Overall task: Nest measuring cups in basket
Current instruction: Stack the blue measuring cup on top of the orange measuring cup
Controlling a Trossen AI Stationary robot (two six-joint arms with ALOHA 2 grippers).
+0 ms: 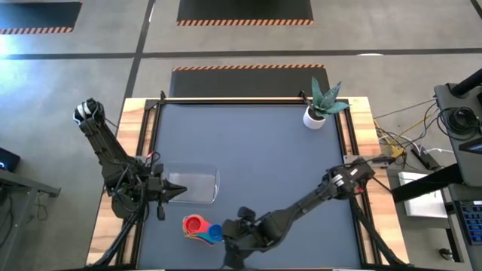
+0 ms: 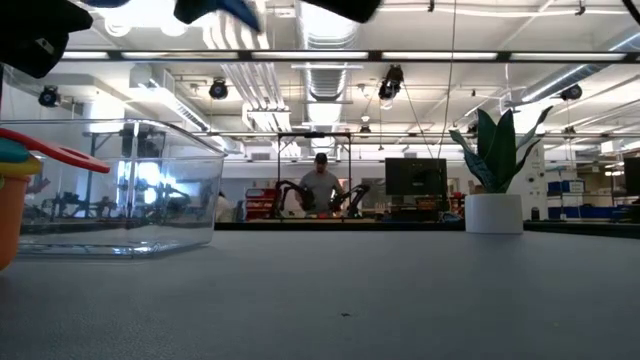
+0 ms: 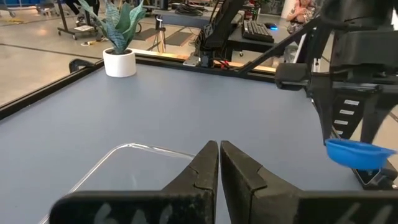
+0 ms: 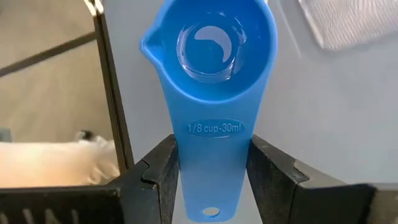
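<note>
High view: right gripper, fingers clamped on the blue cup's handle, holds it at 3 o'clock beside the nested cup stack, at 6 o'clock from the clear basket; left gripper, fingers together, rests at the basket's 9 o'clock edge.

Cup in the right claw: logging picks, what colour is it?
Blue. The measuring cup held by the right claw shows best in the right wrist view.
</note>
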